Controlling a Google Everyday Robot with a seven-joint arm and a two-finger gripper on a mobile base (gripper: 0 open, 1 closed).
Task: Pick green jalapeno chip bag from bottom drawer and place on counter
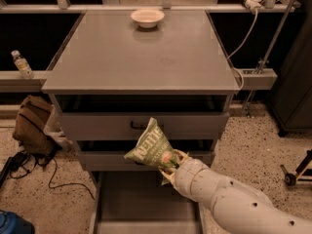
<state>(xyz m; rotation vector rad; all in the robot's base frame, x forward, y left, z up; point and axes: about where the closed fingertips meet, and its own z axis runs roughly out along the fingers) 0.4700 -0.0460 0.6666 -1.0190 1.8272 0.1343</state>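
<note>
The green jalapeno chip bag (151, 149) is held in the air in front of the two upper drawers, tilted, with pale lettering showing. My gripper (170, 165) is shut on the bag's lower right corner, and my white arm reaches in from the lower right. The bottom drawer (122, 204) is pulled open below the bag, its grey floor bare where visible. The counter (141, 52) is the broad grey top above, well over the bag.
A white bowl (147, 17) stands at the counter's far edge. A brown bag (33, 125) and cables lie on the floor at left. A water bottle (22, 65) stands on the left ledge. A stand and cable are at right.
</note>
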